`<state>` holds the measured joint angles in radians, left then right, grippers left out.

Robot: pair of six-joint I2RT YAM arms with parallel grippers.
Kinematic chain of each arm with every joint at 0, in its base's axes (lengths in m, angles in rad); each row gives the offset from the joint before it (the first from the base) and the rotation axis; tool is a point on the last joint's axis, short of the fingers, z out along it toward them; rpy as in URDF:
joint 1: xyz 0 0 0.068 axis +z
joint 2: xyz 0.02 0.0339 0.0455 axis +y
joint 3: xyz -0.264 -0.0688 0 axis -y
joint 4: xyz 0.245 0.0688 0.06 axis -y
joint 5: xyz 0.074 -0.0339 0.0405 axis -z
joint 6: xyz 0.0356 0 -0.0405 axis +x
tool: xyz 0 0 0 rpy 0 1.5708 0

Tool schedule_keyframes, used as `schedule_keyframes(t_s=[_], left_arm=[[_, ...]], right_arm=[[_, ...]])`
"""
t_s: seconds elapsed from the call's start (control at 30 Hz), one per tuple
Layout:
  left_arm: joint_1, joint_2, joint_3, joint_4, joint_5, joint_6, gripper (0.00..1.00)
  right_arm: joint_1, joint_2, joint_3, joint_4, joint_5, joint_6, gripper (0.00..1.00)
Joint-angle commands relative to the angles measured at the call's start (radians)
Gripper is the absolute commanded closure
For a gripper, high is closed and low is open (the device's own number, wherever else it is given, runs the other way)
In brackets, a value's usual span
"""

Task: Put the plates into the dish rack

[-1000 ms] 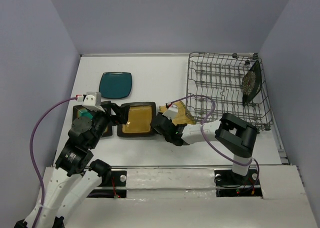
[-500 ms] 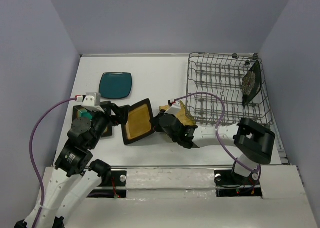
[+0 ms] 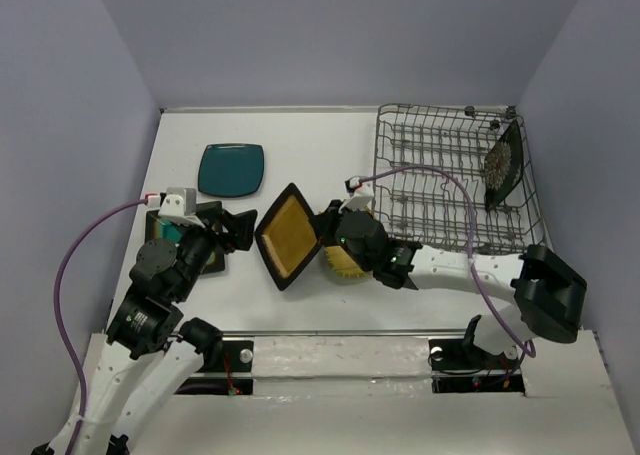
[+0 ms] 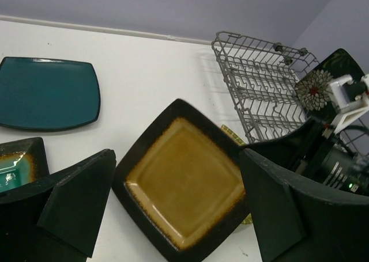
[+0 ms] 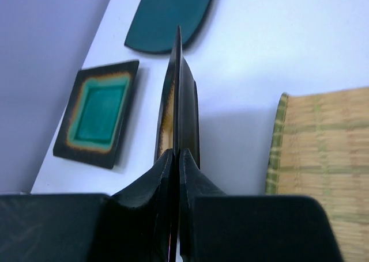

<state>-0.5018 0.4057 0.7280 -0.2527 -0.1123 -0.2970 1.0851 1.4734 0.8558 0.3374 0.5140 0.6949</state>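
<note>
right gripper [image 5: 176, 158] is clamped on the edge of the dark-rimmed mustard plate [image 3: 288, 237], fingers pinched tight on both faces of the rim. the plate is tipped up nearly on edge, mustard face toward the left arm, and reads as a thin vertical line in the right wrist view. it sits mid-table, between the two arms. can't tell if its low corner touches the table [image 3: 310, 145].

left gripper [image 3: 235, 230] has its fingers spread wide and holds nothing. it hovers just left of the raised plate. in the left wrist view the plate shows between the two fingers, not touching either.

dark-rimmed teal plate [image 5: 98, 112] lies flat at the left, partly under the left arm. plain teal plate [image 3: 231, 169] lies flat further back on the left, apart from the others. yellow ribbed plate [image 3: 342, 263] lies flat under the right gripper, just right of the raised plate.

dish rack [image 3: 440, 175] stands at the far right of the table. black plate with white flower [image 3: 502, 167] stands upright in its far right side.
</note>
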Motion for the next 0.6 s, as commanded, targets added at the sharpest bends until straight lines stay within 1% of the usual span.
schedule_keyframes(t_s=[0.0, 0.1, 0.13, 0.27, 0.3, 0.37, 0.4, 0.47, 0.57], left_arm=[[0.008, -0.019, 0.002, 0.027, 0.011, 0.010, 0.01], [0.000, -0.027, 0.002, 0.027, 0.010, 0.010, 0.01], [-0.001, -0.028, 0.002, 0.027, 0.010, 0.010, 0.01], [-0.014, -0.034, 0.002, 0.026, 0.006, 0.010, 0.01], [-0.018, -0.036, 0.002, 0.026, 0.006, 0.010, 0.01], [-0.026, -0.039, 0.002, 0.026, 0.005, 0.010, 0.01], [-0.027, -0.039, 0.002, 0.026, 0.005, 0.010, 0.01], [-0.037, -0.044, 0.002, 0.024, 0.002, 0.009, 0.01], [-0.049, -0.053, 0.002, 0.024, -0.003, 0.009, 0.01]], right_arm=[[-0.085, -0.129, 0.111, 0.147, 0.018, -0.035, 0.93], [-0.167, -0.171, 0.120, 0.120, -0.020, -0.015, 0.93], [-0.168, -0.183, 0.120, 0.112, -0.020, -0.015, 0.93], [-0.255, -0.275, 0.124, 0.095, 0.006, -0.054, 0.93], [-0.307, -0.295, 0.130, 0.074, 0.009, -0.066, 0.93], [-0.373, -0.356, 0.144, 0.034, 0.043, -0.113, 0.93], [-0.373, -0.375, 0.144, 0.034, 0.043, -0.129, 0.93], [-0.441, -0.430, 0.164, -0.017, 0.064, -0.164, 0.93], [-0.533, -0.467, 0.196, -0.075, 0.106, -0.262, 0.93]])
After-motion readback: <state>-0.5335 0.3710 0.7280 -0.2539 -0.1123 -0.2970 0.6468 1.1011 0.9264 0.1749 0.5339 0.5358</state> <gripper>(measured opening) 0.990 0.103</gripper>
